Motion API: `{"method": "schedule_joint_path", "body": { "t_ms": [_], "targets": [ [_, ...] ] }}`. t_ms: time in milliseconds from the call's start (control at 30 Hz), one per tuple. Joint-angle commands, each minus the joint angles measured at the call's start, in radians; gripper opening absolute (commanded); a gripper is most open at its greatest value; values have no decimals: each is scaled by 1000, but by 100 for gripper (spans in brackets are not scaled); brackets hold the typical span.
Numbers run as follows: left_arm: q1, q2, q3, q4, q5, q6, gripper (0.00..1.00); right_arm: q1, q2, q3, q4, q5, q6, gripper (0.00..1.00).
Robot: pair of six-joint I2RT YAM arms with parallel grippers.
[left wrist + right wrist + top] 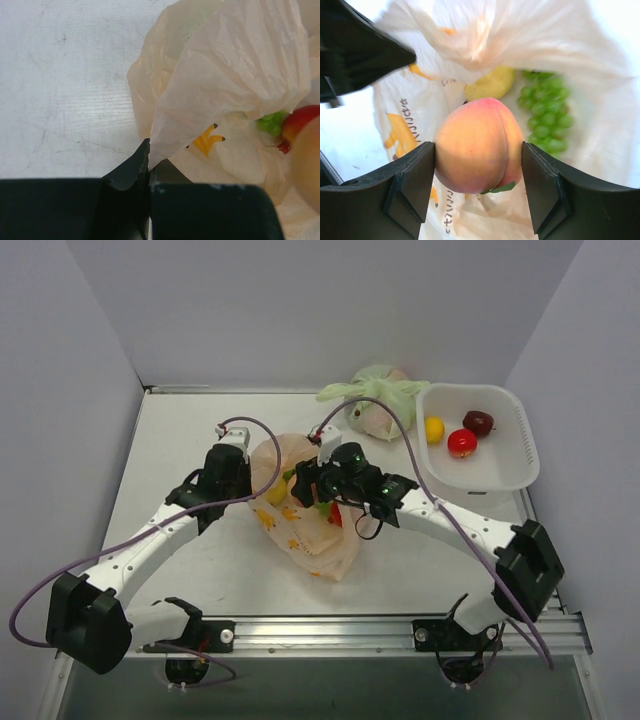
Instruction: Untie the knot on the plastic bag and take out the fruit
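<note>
You're looking at a robot lab test cell here, pretty clearly. Plain pale walls [300,300] are boxing in a white surface [180,440], the left arm [150,540] and right arm [460,525] are sitting bolted to an aluminium rail [330,632], purple cables [15,615] are trailing around, and toy-looking fruit [462,443] is sitting in a white basket [500,465].

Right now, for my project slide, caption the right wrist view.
Right gripper grips a peach inside the open plastic bag, with green grapes and a yellow fruit behind.
</note>
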Motion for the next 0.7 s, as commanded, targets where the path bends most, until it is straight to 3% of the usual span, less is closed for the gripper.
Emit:
{"method": "schedule_joint_path", "body": {
  "t_ms": [0,100,233,267,367,600,667],
  "targets": [
    [6,4,41,11,5,-8,1,-4,-155,32,-56,98,-106,16],
    [5,7,41,11,7,-8,1,-71,-262,31,-102,195,-148,19],
    [5,10,42,11,7,-8,1,-231,-362,11,-140,322,-172,23],
    [5,10,42,11,8,-8,1,-322,-371,6,-139,327,-168,23],
    [5,15,41,9,10,-7,1,-523,-393,-11,-137,273,-96,25],
    [5,18,42,9,10,-4,1,-823,-302,2,-151,167,34,29],
    [5,20,44,11,13,-4,1,-880,-255,17,-189,138,59,43]
  ]
}}
